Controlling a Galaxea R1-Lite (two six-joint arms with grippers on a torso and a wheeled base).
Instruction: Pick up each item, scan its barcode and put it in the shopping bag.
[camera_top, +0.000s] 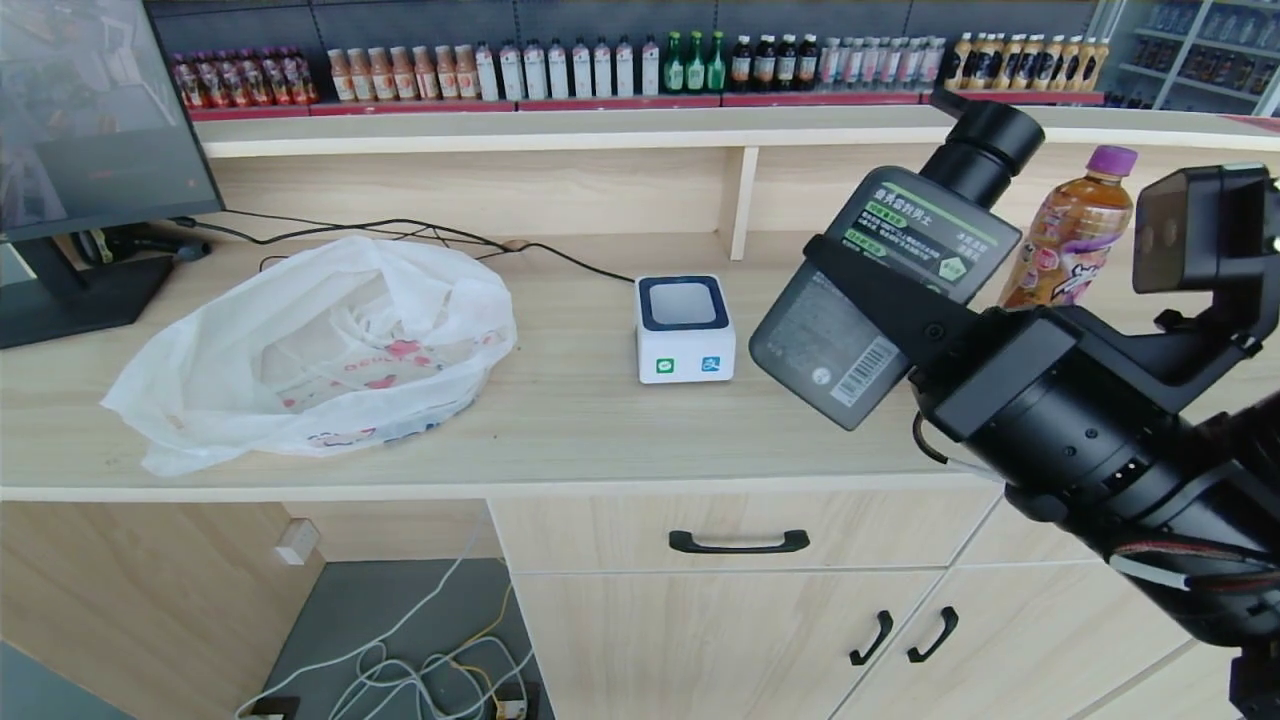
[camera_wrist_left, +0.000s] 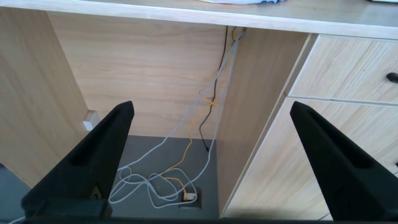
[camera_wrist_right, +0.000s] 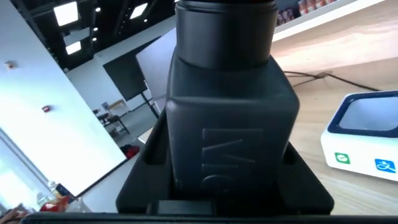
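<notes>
Head view: your right jaws grasp the dark bottle (camera_top: 915, 235), held tilted in the air over the counter (camera_top: 560, 420) just right of the scanner (camera_top: 686, 328), cap pointing up and away, barcode on the face turned toward the camera. The bag (camera_top: 310, 350) lies open on the counter left of the scanner, well apart from the bottle. Your left jaws are spread wide, raised above counter height, facing loose cables (camera_wrist_left: 168, 180).
</notes>
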